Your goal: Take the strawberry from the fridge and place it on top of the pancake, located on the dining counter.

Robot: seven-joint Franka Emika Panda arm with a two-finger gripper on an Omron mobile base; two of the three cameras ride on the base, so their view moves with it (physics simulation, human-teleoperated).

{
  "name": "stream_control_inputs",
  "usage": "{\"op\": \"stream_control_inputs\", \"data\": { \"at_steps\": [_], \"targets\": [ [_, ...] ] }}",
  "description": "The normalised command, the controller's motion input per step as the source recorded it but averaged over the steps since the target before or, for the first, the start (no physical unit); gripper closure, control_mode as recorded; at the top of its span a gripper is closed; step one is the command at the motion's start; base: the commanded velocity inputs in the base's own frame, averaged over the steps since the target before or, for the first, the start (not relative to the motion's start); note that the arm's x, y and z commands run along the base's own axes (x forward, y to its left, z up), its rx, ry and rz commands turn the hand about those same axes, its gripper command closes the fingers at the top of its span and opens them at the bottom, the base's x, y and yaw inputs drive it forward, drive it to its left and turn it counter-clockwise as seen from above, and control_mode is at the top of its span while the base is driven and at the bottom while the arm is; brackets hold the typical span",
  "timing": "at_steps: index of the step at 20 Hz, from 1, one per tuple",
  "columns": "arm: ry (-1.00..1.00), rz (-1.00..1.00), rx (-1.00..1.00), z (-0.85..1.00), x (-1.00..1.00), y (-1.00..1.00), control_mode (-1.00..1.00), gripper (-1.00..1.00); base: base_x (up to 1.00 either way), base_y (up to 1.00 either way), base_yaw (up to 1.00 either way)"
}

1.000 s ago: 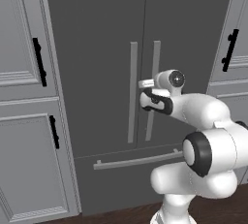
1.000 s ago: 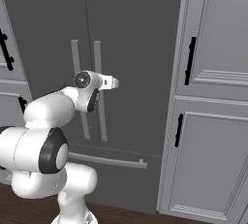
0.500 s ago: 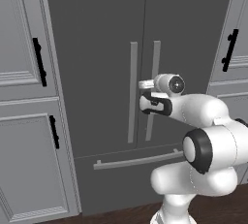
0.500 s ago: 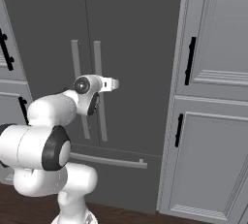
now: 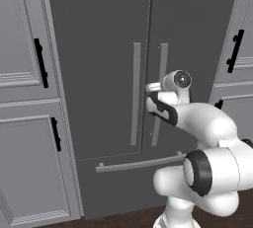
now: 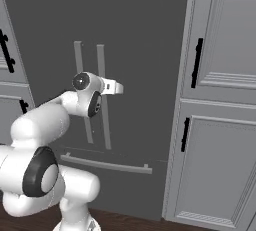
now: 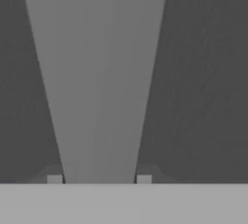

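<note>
The fridge (image 5: 99, 49) fills the middle of both base views as a tall dark grey front with the right door slightly open and the left door closed. My gripper (image 5: 149, 88) reaches up to the right door's pale bar handle (image 5: 161, 59), also seen as the handle (image 6: 102, 65) from the other side. In the hand view the handle (image 7: 97, 72) runs up between my two fingertips (image 7: 54, 179), which press against its edges, so my gripper (image 7: 99, 179) is shut on it. The strawberry is hidden behind the doors. The pancake and the dining counter are out of view.
The left door's bar handle (image 5: 135, 94) stands just left of the gripped one. A horizontal drawer bar (image 5: 141, 163) runs below. Light grey panelled cabinets with black handles (image 5: 40, 61) (image 6: 197, 62) flank the fridge. Dark wood floor (image 6: 150, 222) lies beneath.
The jaws have come together from wide open onto the fridge handle. The arm has pulled back from the fridge and the right door has started to open.
</note>
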Motion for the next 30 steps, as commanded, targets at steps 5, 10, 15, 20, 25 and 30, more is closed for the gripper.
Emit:
{"op": "stream_control_inputs", "data": {
  "at_steps": [5, 10, 15, 20, 25, 30],
  "targets": [
    [0.11, 0.00, 0.00, -0.14, -0.70, -0.65, -1.00, 1.00, 0.00, 0.00, 0.00],
    [0.14, 0.00, 0.00, -0.02, -0.77, -0.65, -1.00, 1.00, 0.00, 0.00, 0.00],
    [0.13, 0.00, 0.00, -0.03, -0.74, -0.68, -1.00, 1.00, 0.00, 0.00, 0.00],
    [0.09, 0.00, 0.00, -0.08, -0.83, -0.89, -1.00, 1.00, 0.00, 0.00, 0.00],
    [0.12, 0.00, 0.02, 0.00, -0.83, -0.88, -1.00, 1.00, 0.00, 0.00, 0.00],
    [0.01, -0.01, 0.00, 0.63, -0.66, -0.46, -1.00, -1.00, 0.00, 0.00, 0.00]
  ]
}}
